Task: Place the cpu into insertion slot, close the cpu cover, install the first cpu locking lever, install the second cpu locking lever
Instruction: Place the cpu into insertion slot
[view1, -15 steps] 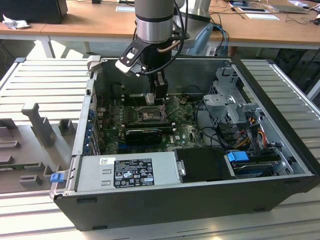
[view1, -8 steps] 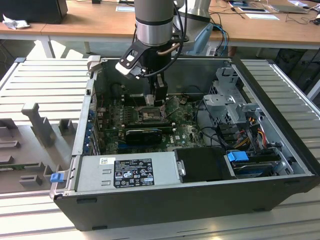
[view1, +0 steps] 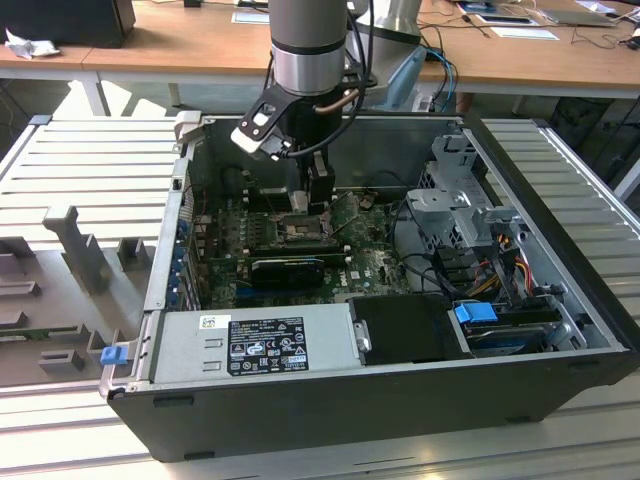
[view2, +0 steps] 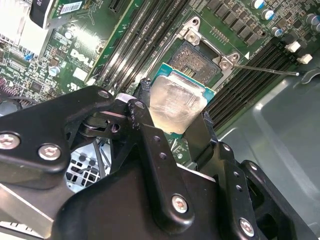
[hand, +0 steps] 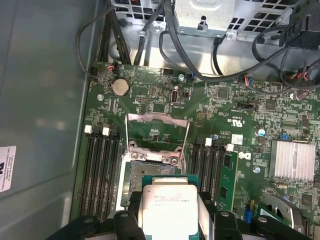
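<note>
Computer case (view1: 400, 400): black, lid off, lying on a ribbed grey platform (view1: 90, 170).
Circuit board (view1: 370, 262): green, flat on the case floor.
Power supply (view1: 265, 340): grey labelled box along the case's near edge, toward the exterior view's left.
Black card (view1: 285, 268): on the board, just behind the power supply.
Drive cage (view1: 455, 205): grey metal, against the case's edge on the exterior view's right.
Coin battery (hand: 120, 87): round, silvery, on the board.
Heat sink (hand: 292, 160): silvery, finned.
Memory slots (hand: 102, 170): long, black, side by side.
Desk (view1: 170, 45): wooden, behind the case.
</note>
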